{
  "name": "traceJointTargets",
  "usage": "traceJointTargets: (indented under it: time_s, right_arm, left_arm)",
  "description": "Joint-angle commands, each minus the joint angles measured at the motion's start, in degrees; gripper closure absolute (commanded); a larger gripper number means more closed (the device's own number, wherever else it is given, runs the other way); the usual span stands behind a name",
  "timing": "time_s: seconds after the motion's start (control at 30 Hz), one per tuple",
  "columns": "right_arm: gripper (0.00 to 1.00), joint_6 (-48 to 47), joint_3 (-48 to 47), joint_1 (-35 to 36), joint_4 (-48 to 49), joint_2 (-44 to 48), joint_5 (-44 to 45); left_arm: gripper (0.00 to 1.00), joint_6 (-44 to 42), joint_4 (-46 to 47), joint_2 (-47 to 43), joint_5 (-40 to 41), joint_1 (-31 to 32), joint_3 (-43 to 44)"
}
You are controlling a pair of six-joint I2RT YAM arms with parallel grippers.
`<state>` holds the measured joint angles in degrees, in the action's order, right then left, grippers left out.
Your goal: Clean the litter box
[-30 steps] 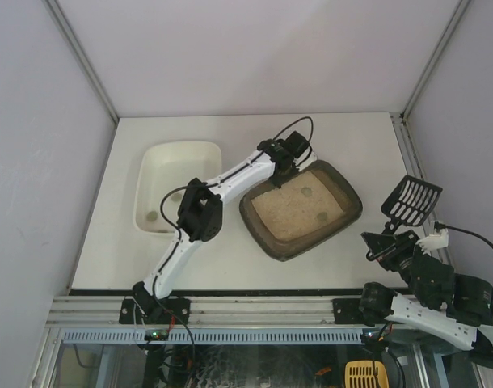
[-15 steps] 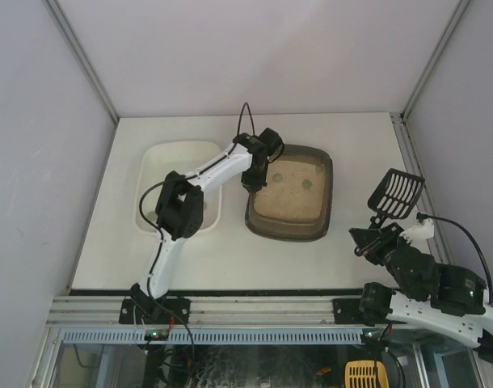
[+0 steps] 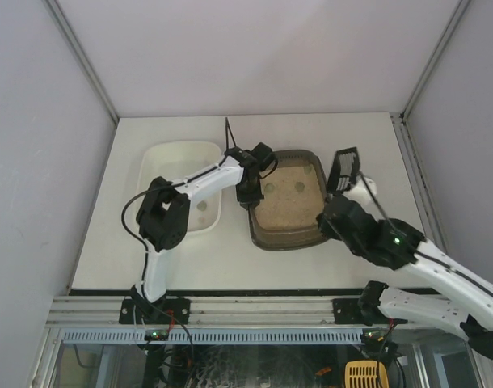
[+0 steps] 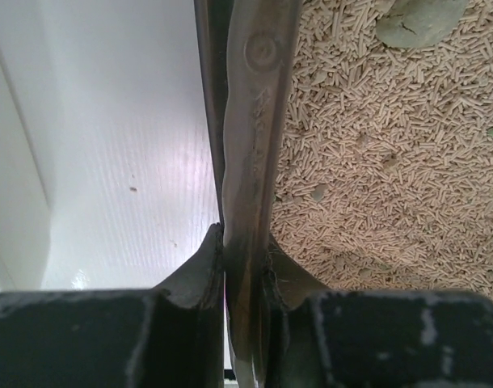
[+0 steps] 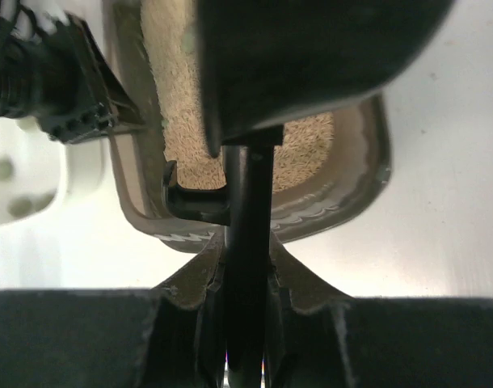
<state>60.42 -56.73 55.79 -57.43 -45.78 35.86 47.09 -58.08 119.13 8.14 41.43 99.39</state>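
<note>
Two grippers, both clamped shut: the left gripper [image 4: 242,250] pinched the left rim of the litter box [image 3: 285,242], one finger inside the wall and one outside, while the right gripper [image 5: 246,259] squeezed the handle of the single black slotted scoop [image 3: 344,168], whose head was raised near the box's right rim. Two trays sat on the table [image 3: 376,137] — the dark litter box at centre, the white tray [image 3: 170,174] just beside it on the left. Beige pellet litter [image 4: 376,162] filled the box, with three greenish lumps [image 3: 299,187] lying on top; the white tray held at least two similar lumps [image 5: 2,168].
</note>
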Motion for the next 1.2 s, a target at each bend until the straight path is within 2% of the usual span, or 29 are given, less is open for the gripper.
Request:
traceJointTargets:
  time_s: [0.0, 0.1, 0.13, 0.17, 0.2, 0.4, 0.53, 0.7, 0.77, 1.0, 1.17]
  right_arm:
    - [1.0, -15.9, -1.1, -9.9, 12.8, -7.3, -20.6]
    - [1.0, -21.3, -3.2, -18.8, 17.0, -13.5, -35.7]
    - [1.0, -22.5, -4.9, -20.5, 16.3, -15.8, -37.6]
    - [1.0, -24.0, -6.9, -22.1, 14.9, -18.1, -39.4]
    - [1.0, -25.3, -8.8, -23.2, 13.5, -20.6, -41.5]
    - [1.0, -27.1, -12.1, -28.5, 10.3, -30.1, -56.6]
    - [1.0, -27.4, -12.6, -30.5, 8.8, -34.5, -60.2]
    - [1.0, -28.7, -14.5, -31.5, 4.0, -40.8, -61.1]
    - [1.0, -29.3, -17.3, -31.5, 1.9, -43.5, -60.9]
    - [1.0, -32.1, -26.3, -30.5, -8.6, -52.4, -57.7]
    - [1.0, -34.1, -32.6, -30.0, -14.3, -56.8, -55.8]
  left_arm:
    - [0.74, 7.5, 9.5, -10.5, -13.5, 1.2, -2.9]
    - [0.44, 8.1, 11.7, -12.3, -13.1, 2.2, -4.7]
    - [0.35, 8.0, 12.2, -12.7, -12.9, 2.5, -4.8]
    - [0.21, 7.7, 12.6, -13.0, -12.7, 2.5, -4.6]
    - [0.19, 7.3, 13.0, -13.3, -12.6, 2.5, -4.2]
    - [0.18, -2.2, 11.5, -13.2, -9.9, 0.0, 5.8]
    - [0.18, -3.8, 18.6, -14.5, -10.2, -6.1, 3.4]
    - [0.19, 0.6, 24.5, -13.3, -14.8, -15.5, -0.9]
    - [0.19, 1.5, 26.2, -13.1, -16.2, -17.3, -2.4]
    - [0.19, 0.9, 31.4, -16.7, -17.3, -18.3, -9.5]
    - [0.19, -0.7, 32.4, -18.9, -16.1, -18.6, -11.3]
